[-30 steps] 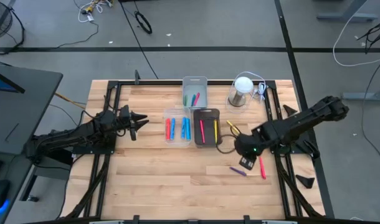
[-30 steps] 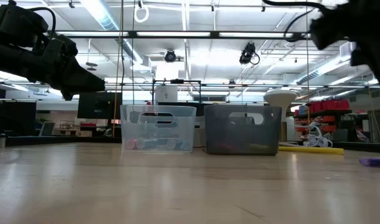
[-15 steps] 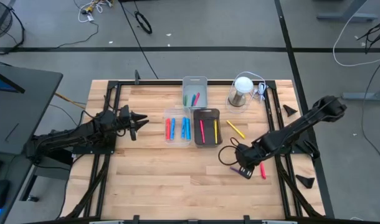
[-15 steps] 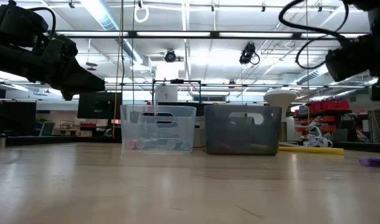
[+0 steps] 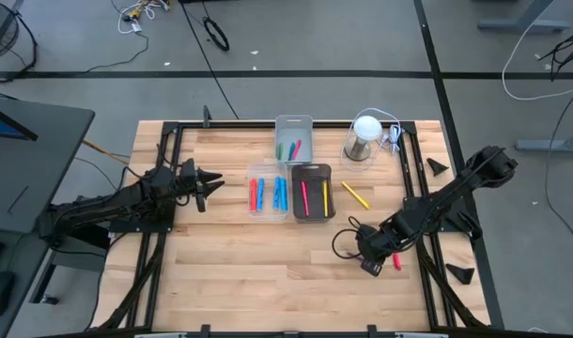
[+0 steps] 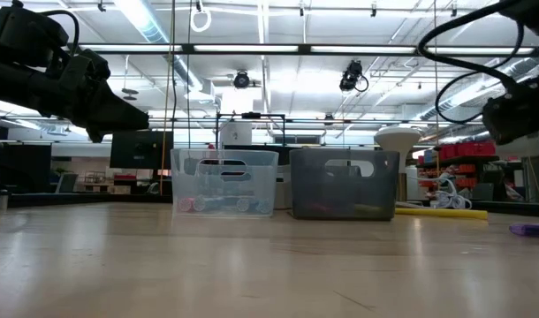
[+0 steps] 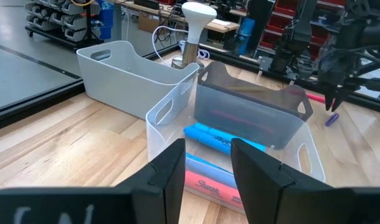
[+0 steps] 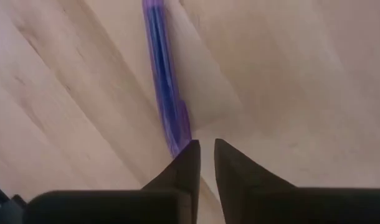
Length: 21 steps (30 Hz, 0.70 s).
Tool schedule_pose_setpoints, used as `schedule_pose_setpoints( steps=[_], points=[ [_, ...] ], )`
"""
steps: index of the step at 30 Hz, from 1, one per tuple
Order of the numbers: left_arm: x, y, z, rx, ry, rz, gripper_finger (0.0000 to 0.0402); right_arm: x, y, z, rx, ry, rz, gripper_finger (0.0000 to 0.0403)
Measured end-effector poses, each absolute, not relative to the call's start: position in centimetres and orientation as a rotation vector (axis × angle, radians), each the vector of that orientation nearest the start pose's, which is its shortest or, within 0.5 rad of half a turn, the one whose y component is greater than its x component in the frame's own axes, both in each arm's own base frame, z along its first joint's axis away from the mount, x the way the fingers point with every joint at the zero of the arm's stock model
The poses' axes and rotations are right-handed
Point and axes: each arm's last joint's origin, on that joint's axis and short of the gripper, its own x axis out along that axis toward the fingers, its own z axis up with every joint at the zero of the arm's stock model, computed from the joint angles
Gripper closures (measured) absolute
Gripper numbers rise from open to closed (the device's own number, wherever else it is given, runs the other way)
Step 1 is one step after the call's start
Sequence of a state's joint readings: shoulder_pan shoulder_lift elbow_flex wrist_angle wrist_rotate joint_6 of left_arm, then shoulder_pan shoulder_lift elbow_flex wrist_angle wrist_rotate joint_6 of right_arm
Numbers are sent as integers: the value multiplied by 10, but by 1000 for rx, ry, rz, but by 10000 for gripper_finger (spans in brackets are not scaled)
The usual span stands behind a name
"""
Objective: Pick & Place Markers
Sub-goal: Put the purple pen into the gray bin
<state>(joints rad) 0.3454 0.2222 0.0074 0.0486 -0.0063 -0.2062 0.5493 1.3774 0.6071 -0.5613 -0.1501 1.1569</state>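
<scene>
Overhead, we see the right gripper (image 5: 370, 260) low on the table (image 5: 230, 272); its wrist view alone shows near-closed fingers (image 8: 185, 167) at a purple marker (image 8: 165, 93). Left gripper (image 5: 211, 182) waits, jaws parted, empty.

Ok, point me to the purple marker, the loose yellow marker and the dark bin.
purple marker (image 8: 166, 93): right wrist view, middle of its barrel.
yellow marker (image 5: 356, 195): high view, middle of the stick on the table.
dark bin (image 6: 345, 184): low view, its front wall.

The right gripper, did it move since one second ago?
Yes. In the high view the right gripper has moved toward the table's near edge, farther from the dark bin, onto the purple marker.
</scene>
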Motion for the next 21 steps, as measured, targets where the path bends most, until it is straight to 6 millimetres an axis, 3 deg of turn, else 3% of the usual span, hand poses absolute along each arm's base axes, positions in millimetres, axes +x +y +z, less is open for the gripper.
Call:
schedule_pose_setpoints(
  steps=[14,21],
  points=[
    [103,37,152,-232,128,367,266,178,118,131,671,1509,-254,394],
    [103,37,152,-232,128,367,266,193,131,142,754,1465,-99,397]
  ],
)
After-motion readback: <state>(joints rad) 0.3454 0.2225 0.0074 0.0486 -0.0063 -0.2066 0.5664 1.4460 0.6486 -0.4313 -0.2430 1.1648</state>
